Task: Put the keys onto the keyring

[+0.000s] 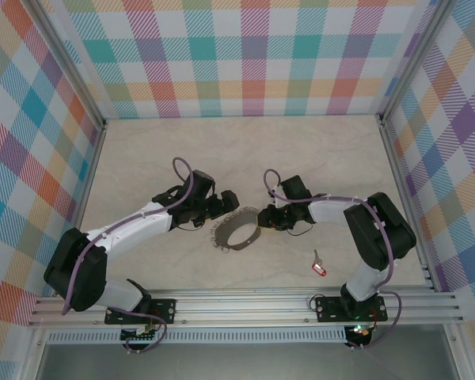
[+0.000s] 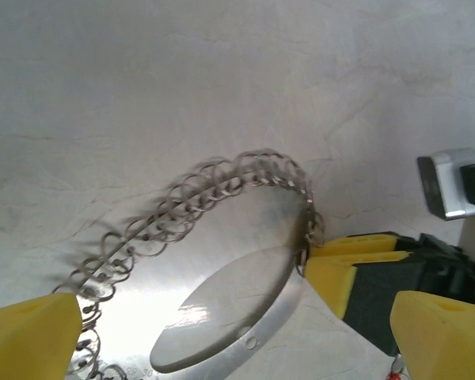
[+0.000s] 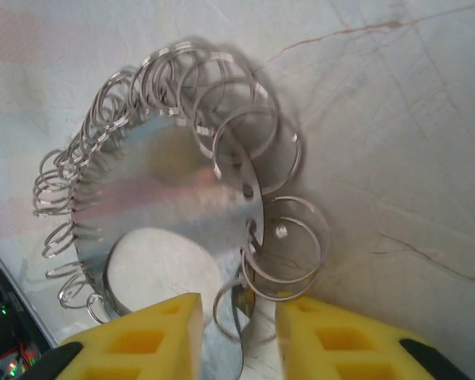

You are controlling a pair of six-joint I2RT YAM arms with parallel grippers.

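Top cam's up high behind the arm bases, looking down over the whole table. Wrist cams ride right behind their yellow fingers, super close to the surface. All three catch the keyring; the wrist views face it from opposite sides.

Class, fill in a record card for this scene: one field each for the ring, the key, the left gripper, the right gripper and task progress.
ring: large grey metal ring fringed with wire loops, mid-table between both grippers
key: small red-headed key with silver blade, lying on the table near the right arm's base, apart from the ring
left gripper: open, fingers wide apart beside the ring
right gripper: fingers straddle the ring's rim; grip cannot be told
progress: key not yet on ring
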